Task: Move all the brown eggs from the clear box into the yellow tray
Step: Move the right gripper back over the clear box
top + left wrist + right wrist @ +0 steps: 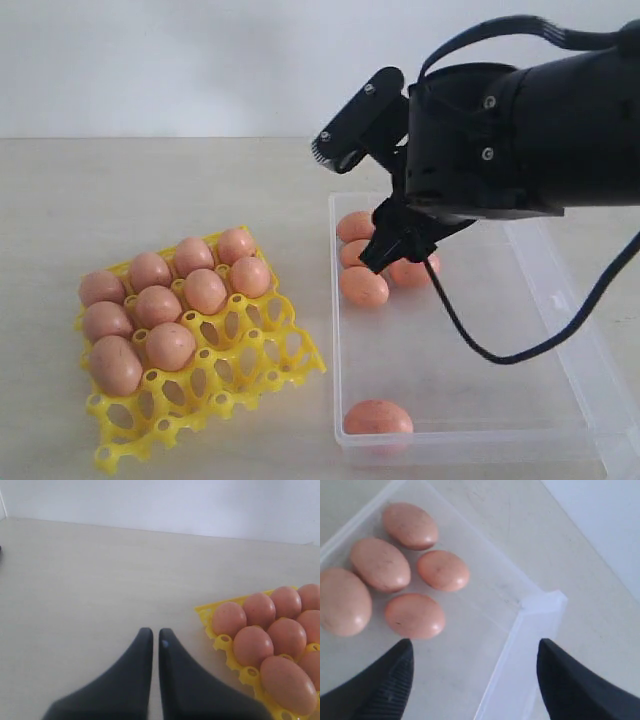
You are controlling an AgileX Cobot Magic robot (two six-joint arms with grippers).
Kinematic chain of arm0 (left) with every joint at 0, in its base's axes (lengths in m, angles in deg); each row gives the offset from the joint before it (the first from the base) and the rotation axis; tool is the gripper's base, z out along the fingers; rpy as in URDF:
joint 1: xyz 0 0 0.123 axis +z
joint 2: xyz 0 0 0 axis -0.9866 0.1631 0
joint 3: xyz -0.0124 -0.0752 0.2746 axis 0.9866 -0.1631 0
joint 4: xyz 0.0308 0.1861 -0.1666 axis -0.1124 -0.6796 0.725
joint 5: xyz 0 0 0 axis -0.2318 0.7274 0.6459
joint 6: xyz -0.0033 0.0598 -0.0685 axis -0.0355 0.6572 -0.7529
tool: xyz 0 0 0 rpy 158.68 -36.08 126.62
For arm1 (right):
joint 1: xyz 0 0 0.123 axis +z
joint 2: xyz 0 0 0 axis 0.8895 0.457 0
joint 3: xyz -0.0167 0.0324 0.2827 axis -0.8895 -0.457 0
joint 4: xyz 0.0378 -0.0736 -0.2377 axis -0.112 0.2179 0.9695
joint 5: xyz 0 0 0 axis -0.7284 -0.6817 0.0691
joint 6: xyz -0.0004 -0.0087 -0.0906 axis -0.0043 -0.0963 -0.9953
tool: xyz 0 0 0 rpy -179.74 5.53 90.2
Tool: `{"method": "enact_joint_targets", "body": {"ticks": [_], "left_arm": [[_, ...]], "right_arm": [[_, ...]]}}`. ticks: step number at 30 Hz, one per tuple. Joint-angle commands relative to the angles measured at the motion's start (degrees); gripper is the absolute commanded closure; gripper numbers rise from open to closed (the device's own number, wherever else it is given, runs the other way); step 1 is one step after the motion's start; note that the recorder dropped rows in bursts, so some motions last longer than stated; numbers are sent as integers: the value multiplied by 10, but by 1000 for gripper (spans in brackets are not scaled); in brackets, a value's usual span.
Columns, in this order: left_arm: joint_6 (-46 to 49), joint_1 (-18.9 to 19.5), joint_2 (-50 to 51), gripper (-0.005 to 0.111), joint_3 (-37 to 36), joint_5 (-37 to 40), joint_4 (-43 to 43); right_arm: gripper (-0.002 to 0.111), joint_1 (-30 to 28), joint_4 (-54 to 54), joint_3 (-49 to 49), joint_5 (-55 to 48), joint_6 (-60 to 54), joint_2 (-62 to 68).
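The yellow tray (262,352) lies on the left of the table with several brown eggs (158,305) in its back cells. To its right, the clear box (470,345) holds a cluster of brown eggs (363,286) by its far left corner and a lone egg (378,417) at its near left corner. My right gripper (346,205) hangs open and empty over that cluster. In the right wrist view its fingertips (404,652) straddle the box's corner (540,602) beside several eggs (415,615). My left gripper (152,632) is shut on nothing, well above bare table next to the tray (205,612).
The tray's front cells (200,410) hold nothing. A black cable (520,350) from the right arm loops over the box's middle. A pale wall (200,60) runs behind the table. The left arm does not show in the exterior view.
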Motion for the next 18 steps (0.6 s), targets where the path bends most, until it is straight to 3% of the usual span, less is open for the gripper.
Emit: {"method": "enact_joint_targets", "body": {"ticks": [1,4,7,9,11,14,18], "left_arm": [[3,2,-2,103,-1,-2,1],[3,2,-2,103,-1,-2,1],[3,2,-2,103,-1,-2,1],[3,2,-2,103,-1,-2,1],[3,2,-2,103,-1,-2,1],[3,2,-2,103,-1,-2,1],[3,2,-2,103,-1,-2,1]], "right_arm": [[52,-91,-36,3,14,-7,-1],[69,-180,-154,6,43,-99,-1],[83,-248,-409,29,25,-308,-1],[83,-274,-596,42,-9,-481,-1],[82,-282,-712,57,-58,-619,-1],[83,-271,-762,82,-115,-716,-1],[83,-251,-712,103,-119,-764,0]]}}
